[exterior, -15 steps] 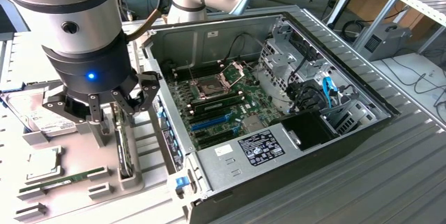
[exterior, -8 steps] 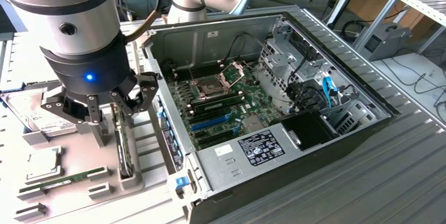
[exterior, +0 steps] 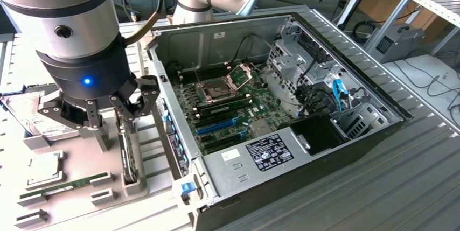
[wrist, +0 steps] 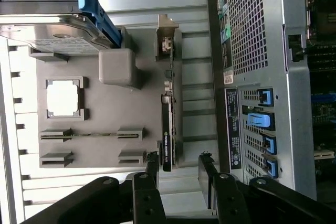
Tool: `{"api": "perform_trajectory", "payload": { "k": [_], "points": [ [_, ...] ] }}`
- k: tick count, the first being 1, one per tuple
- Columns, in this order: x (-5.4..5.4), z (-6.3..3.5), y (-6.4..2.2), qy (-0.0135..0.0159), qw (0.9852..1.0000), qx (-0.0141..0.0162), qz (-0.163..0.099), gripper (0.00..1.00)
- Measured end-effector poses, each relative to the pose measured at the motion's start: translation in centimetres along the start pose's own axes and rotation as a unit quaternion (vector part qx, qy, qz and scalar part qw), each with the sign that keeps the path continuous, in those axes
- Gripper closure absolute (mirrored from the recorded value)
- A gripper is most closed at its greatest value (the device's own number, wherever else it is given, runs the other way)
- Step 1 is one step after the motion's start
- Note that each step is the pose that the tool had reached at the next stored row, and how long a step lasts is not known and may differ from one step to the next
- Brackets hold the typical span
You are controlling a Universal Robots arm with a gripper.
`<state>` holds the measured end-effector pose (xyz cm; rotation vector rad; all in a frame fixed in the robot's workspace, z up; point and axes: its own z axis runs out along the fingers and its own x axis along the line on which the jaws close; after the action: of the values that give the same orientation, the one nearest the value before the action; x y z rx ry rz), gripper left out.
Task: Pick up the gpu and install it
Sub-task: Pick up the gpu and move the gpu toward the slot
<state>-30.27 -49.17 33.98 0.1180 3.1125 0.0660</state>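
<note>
**Jaws open above the one gpu in its stand**

My gripper (exterior: 111, 120) hung over the grey tray (exterior: 75, 153) beside the case (exterior: 215, 37), with both of my fingers (wrist: 153, 167) spread partway and holding nothing. In the wrist view, one gpu (wrist: 167, 124) stood on edge in a slot of the tray (wrist: 105, 116). Its silver bracket was at the end far from me. Its near end lay in the gap between my two fingers, closer to one than the other, and I could not tell whether that finger touched it. In the exterior view, the gpu (exterior: 130, 153) rose upright just below me, at the tray edge nearest the case.

Three other parts sat on the tray, one of each:
- One drive (wrist: 50, 32) with a blue rail, lying at the far end.
- One square chip (wrist: 62, 98) in its frame.
- One memory stick (wrist: 89, 135), resting across one of two pairs of small holders.

One plain grey block (wrist: 118, 66) stood between the drive and the gpu.

The case lay on its side with the panel off, and one motherboard (exterior: 230, 102) was exposed inside it. I counted four blue tabs (wrist: 265, 97) down the case's rear face.
</note>
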Motion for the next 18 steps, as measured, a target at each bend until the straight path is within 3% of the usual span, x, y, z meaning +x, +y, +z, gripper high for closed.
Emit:
{"api": "perform_trajectory", "payload": {
  "k": [18],
  "points": [
    [0.54,0.15,-0.05,0.0000,1.0000,0.0000,0.000,0.56]
  ]
}}
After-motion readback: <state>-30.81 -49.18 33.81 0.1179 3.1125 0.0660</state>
